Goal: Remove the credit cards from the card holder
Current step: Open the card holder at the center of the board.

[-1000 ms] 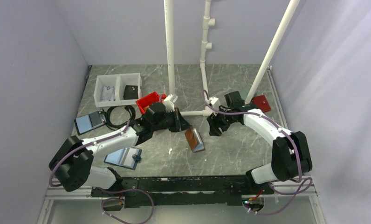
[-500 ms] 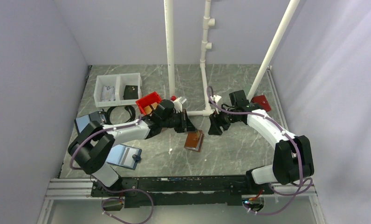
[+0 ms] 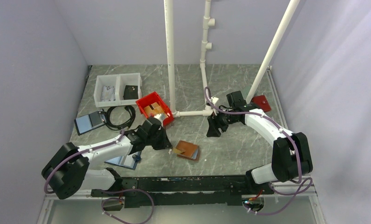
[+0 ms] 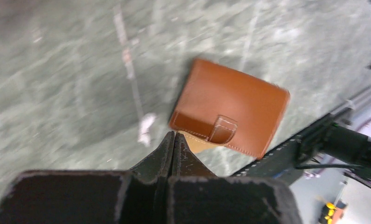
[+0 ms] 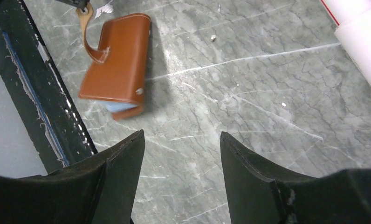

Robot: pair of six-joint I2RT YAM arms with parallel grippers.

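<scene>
The brown card holder (image 3: 187,150) lies partly open on the marble table, near the front rail. In the left wrist view the card holder (image 4: 230,107) shows its snap strap (image 4: 223,129), whose tan underside runs to my fingertips. My left gripper (image 3: 170,145) (image 4: 174,134) is shut, pinching that strap at the holder's left edge. In the right wrist view the card holder (image 5: 118,60) has its strap (image 5: 88,32) pulled up toward the left arm, and a pale blue edge (image 5: 118,106) peeks from one end. My right gripper (image 3: 214,129) (image 5: 182,133) hangs open over bare table, right of the holder.
A red bin (image 3: 146,100) and a white two-compartment tray (image 3: 99,81) sit at the back left, beside a black cable coil (image 3: 118,116). Two blue-edged folders (image 3: 89,122) (image 3: 123,159) lie left. White pipes (image 3: 169,56) rise at the back. A black rail (image 3: 183,183) runs along the near edge.
My left gripper pulled back toward the near left, and the card holder shifted slightly closer to the front rail. The right arm barely moved.
</scene>
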